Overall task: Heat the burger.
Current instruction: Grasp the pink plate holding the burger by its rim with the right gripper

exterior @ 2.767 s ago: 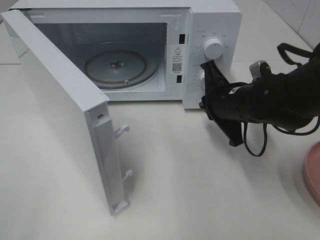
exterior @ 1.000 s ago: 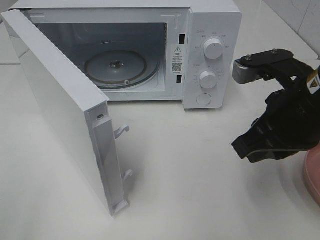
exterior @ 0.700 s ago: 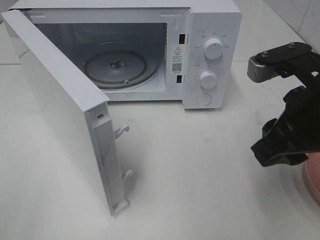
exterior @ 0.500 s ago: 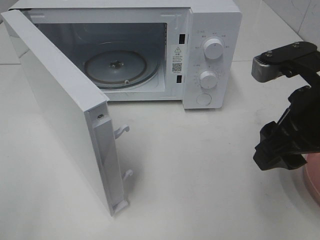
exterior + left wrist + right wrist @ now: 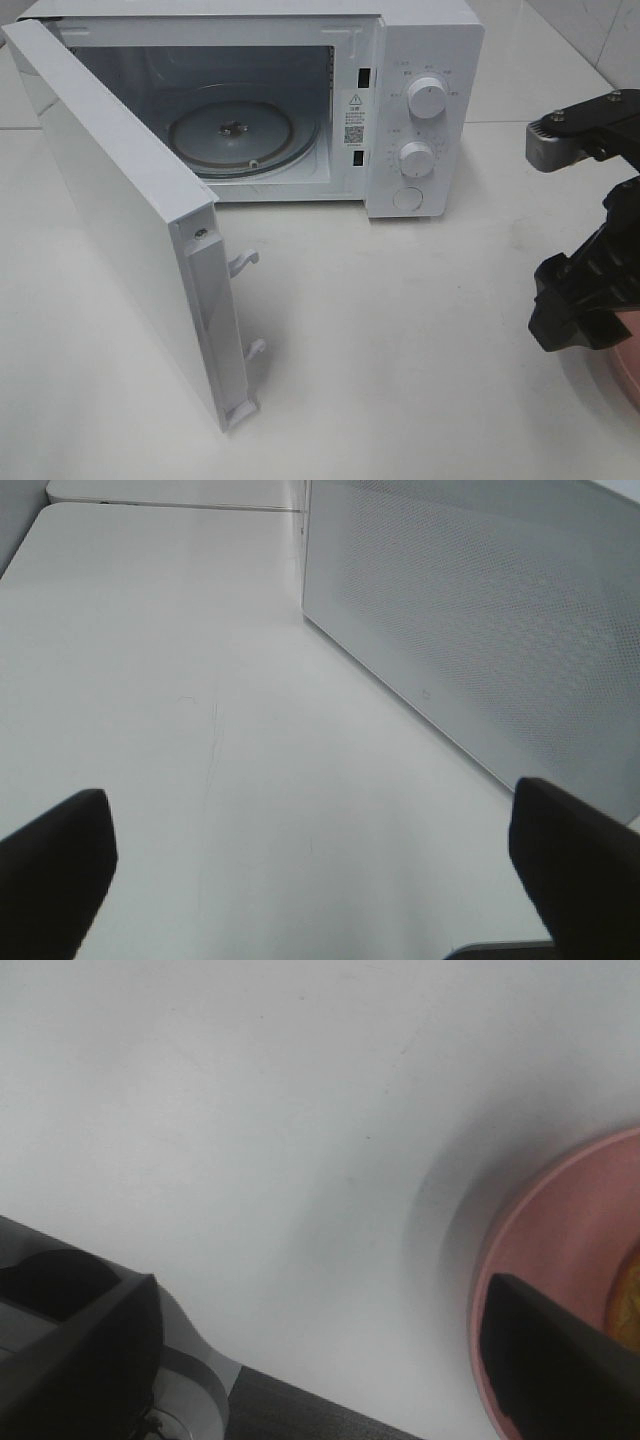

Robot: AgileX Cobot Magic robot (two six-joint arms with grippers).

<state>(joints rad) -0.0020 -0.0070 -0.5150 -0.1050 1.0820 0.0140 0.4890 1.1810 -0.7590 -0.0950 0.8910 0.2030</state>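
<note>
Pink plate lies at the table's right edge; only a golden sliver of the burger shows on it. Right gripper hangs over its left rim, fingers apart. Left gripper, fingers also apart, is beside the open microwave.

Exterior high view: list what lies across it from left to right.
Open microwave door → glass turntable inside the cavity → control panel with two knobs → right claw → pink plate at the right edge.
</note>
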